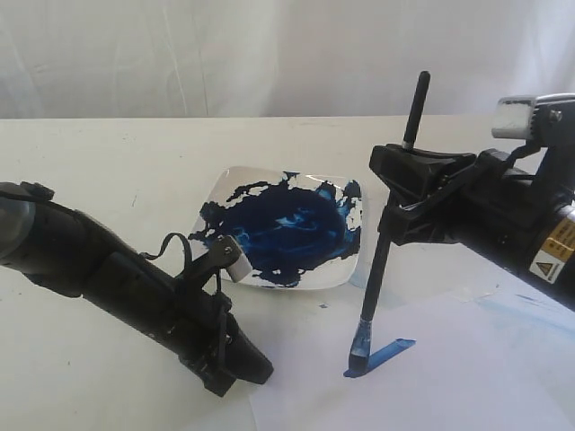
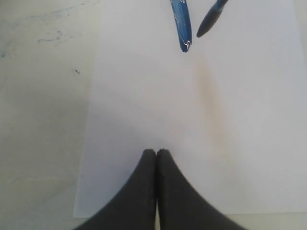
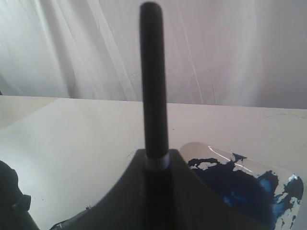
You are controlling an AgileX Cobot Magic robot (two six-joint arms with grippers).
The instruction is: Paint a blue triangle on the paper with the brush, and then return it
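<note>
My right gripper (image 1: 395,190) is shut on the black handle of the brush (image 1: 375,269), which stands nearly upright. Its blue-stained bristles (image 1: 357,359) touch the white paper (image 1: 449,382) at the end of one short dark-blue stroke (image 1: 393,349). No blue triangle outline is in view. The left wrist view shows the same stroke (image 2: 181,24) and the brush tip (image 2: 210,18) on the paper (image 2: 144,96). My left gripper (image 2: 157,153) is shut and empty, low over the paper's near-left part (image 1: 256,368). The right wrist view has the brush handle (image 3: 153,86) rising from my right gripper (image 3: 157,155).
A white square plate (image 1: 232,180) smeared with a large dark-blue paint blotch (image 1: 287,232) sits on the cream table behind the paper and shows in the right wrist view too (image 3: 196,149). Pale blue smears (image 2: 53,36) mark the tabletop beside the paper. A white curtain hangs behind.
</note>
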